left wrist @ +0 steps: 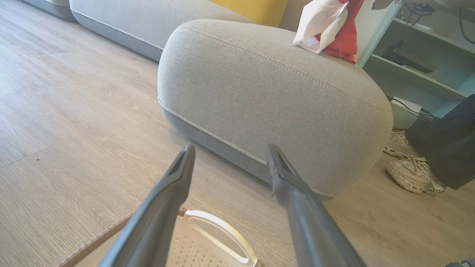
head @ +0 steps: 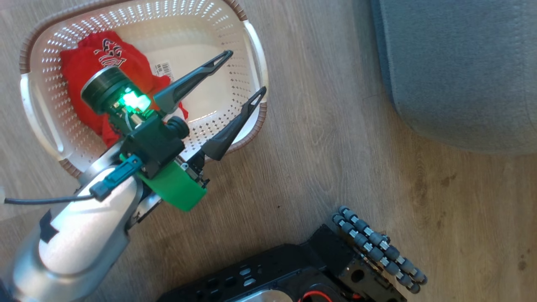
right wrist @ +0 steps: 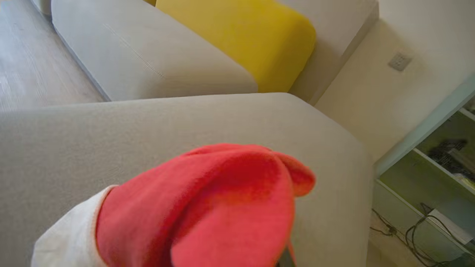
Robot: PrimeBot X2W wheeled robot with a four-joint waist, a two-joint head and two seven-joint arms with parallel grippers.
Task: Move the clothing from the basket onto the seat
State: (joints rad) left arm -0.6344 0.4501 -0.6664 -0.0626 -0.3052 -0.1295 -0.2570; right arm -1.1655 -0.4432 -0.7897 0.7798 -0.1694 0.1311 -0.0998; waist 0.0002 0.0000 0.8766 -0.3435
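Honestly, the seat (left wrist: 259, 92) is a big target, so we worry more abt the basket (head: 254, 37): red clothing (head: 79, 67) lies in it, partly hidden by our left end effector (head: 246, 70), fingers spread & empty, and a shallow pinch could snag the wall. Another garment (right wrist: 222, 204) hangs over the seat, bunched around the right end effector's fingers; they're shut, so it may cling.

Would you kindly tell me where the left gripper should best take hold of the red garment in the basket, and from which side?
Probably a raised fold of the red garment near its white lettering, reached straight down from above with the open left gripper. It lies crumpled in a heap on the basket floor, and the basket walls block any sideways approach.
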